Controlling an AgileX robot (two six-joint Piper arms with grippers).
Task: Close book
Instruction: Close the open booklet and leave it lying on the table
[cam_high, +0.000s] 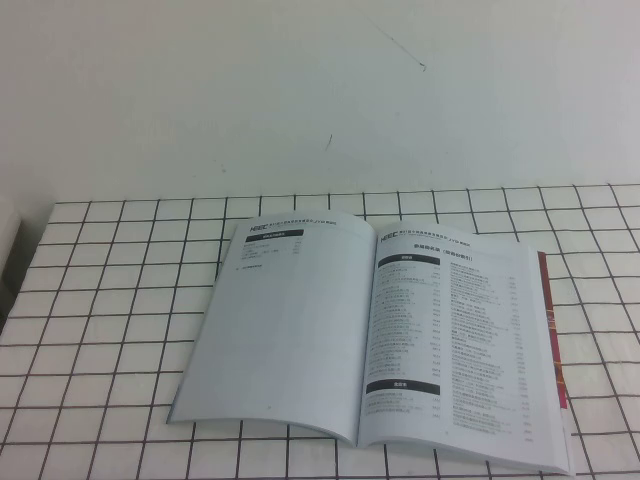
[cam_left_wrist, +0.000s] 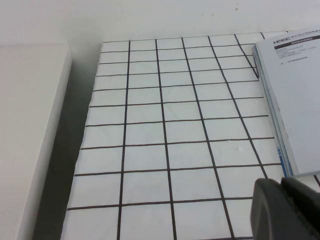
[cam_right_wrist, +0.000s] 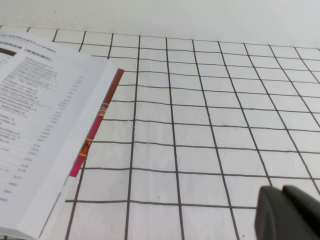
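Nearest the left wrist camera, the left gripper (cam_left_wrist: 283, 202) shows only as a dark tip over the grid cloth (cam_high: 100, 300). Whether it is spread or pressed together cannot be told. Just beyond it lies the near corner of the book's (cam_high: 370, 340) left-hand page, close to the tip but not touching it. The right gripper (cam_right_wrist: 286, 207) is likewise a dark tip above bare squares of cloth, its state equally unreadable. The book's right-hand page and the red cover strip (cam_right_wrist: 97, 125) under it lie well apart from this tip, off to its side. In the high view the book lies open and flat in the lower centre to lower right of the frame. Its left page is mostly blank under a short heading, its right page is dense with print, and the red strip runs down its right edge. A pale block (cam_left_wrist: 30, 140) sits beside the cloth's left border. Farthest back, the white wall (cam_high: 300, 90) fills the upper half of the frame.
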